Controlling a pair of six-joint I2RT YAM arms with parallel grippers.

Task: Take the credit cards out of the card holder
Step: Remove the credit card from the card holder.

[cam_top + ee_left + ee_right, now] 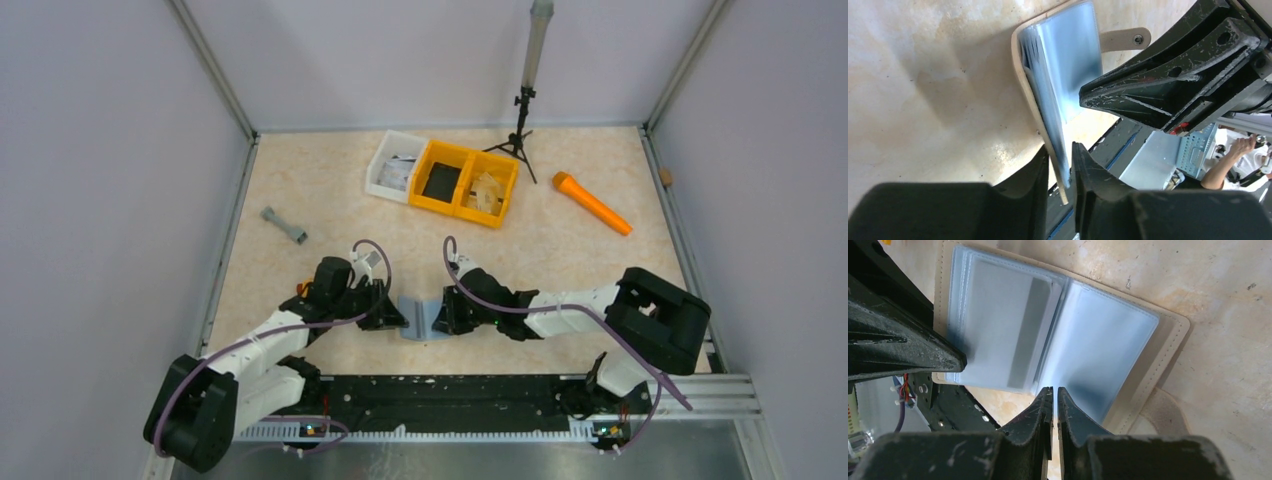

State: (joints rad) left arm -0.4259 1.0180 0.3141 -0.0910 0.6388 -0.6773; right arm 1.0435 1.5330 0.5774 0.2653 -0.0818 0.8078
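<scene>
The card holder (421, 316) stands open on the table between my two grippers, tan cover outside and blue-grey clear sleeves inside. My left gripper (396, 318) is closing on one side of it; in the left wrist view the fingers (1060, 167) stand slightly apart around the tan cover and sleeves (1068, 60) edge-on. My right gripper (441, 318) is at the other side. In the right wrist view its jaws (1054, 391) are pressed together on the lower edge of the middle sleeves (1098, 350). A card with a grey stripe (1008, 335) sits in a left sleeve.
A white bin (395, 165) and two joined yellow bins (465, 182) stand at the back. An orange stick-like object (592, 203) lies back right, a grey dumbbell-shaped piece (284, 226) at the left, and a small tripod (520, 125) at the back wall.
</scene>
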